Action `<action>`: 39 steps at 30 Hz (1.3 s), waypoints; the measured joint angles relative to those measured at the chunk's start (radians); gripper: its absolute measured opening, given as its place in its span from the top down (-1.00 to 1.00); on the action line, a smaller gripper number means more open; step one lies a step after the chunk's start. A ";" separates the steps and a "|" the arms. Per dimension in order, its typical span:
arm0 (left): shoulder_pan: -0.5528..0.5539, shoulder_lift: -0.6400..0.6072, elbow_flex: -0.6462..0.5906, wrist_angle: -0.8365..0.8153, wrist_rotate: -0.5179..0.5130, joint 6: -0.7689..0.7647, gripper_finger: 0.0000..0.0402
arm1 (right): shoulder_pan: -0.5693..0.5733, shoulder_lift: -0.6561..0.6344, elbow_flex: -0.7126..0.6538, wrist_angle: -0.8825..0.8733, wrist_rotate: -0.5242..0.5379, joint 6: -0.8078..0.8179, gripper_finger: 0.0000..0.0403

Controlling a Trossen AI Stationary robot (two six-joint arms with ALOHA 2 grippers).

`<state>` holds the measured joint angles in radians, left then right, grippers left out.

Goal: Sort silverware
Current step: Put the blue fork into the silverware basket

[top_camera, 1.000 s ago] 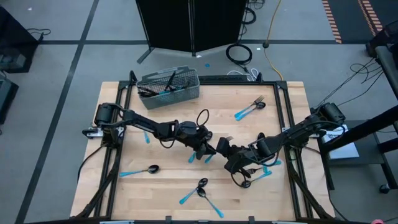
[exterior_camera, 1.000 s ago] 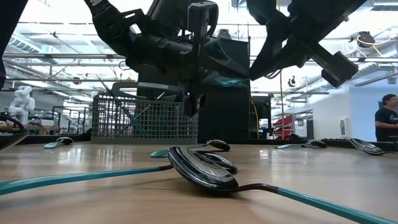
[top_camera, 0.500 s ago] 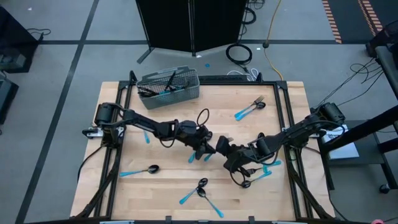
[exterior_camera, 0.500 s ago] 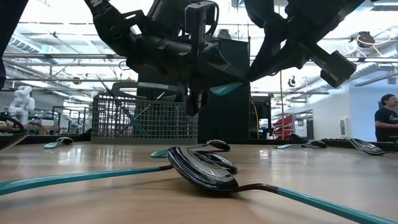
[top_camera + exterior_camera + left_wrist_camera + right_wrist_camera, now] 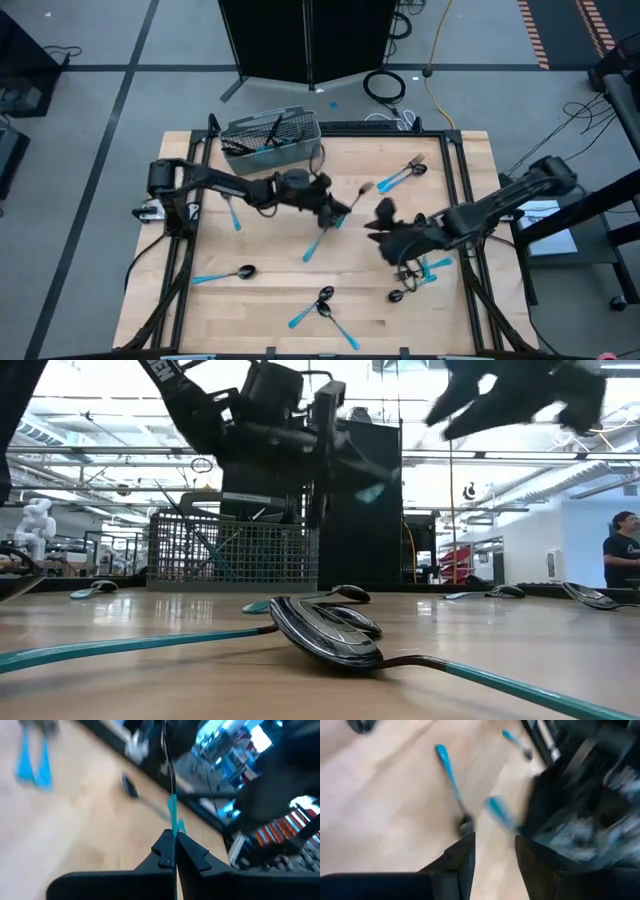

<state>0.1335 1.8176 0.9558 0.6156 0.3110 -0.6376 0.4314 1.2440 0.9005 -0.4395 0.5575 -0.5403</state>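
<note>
The left gripper (image 5: 343, 208) is clamping a blue-handled fork (image 5: 352, 196) above mid-table, near the wire basket (image 5: 270, 137). The right gripper (image 5: 385, 222) is hanging beside it, fingers apart and empty. Carrying well means keeping the pinch firm — more silverware (image 5: 320, 308) is lying scattered below.

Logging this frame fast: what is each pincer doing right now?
Left pincer: shut on a fork with a blue handle, held above the table.
Right pincer: open, holding nothing.

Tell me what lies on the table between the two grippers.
In the high view, only bare wood lies between the left gripper, shut on a fork, and the right gripper, which holds nothing.
</note>
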 joint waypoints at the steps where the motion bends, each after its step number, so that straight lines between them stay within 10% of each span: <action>1: 0.015 -0.023 0.000 -0.001 -0.006 0.017 1.00 | 0.001 -0.032 0.000 -0.058 -0.027 0.091 0.33; 8: 0.088 -0.262 0.001 -0.192 -0.365 0.308 1.00 | 0.015 -0.175 -0.093 -0.156 -0.217 0.510 0.43; 12: 0.087 -0.326 -0.011 -0.273 -0.733 0.456 1.00 | 0.030 -0.191 -0.202 -0.104 -0.221 0.574 0.49; 18: 0.113 -0.328 -0.041 -0.274 -1.001 0.550 1.00 | 0.029 -0.187 -0.329 -0.019 -0.222 0.615 0.56; 39: 0.191 -0.369 -0.100 0.016 -0.848 0.561 1.00 | 0.035 -0.189 -0.340 0.032 -0.210 0.555 0.57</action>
<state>0.3249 1.4483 0.8556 0.6317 -0.5370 -0.0765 0.4664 1.0546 0.5610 -0.4075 0.3471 0.0147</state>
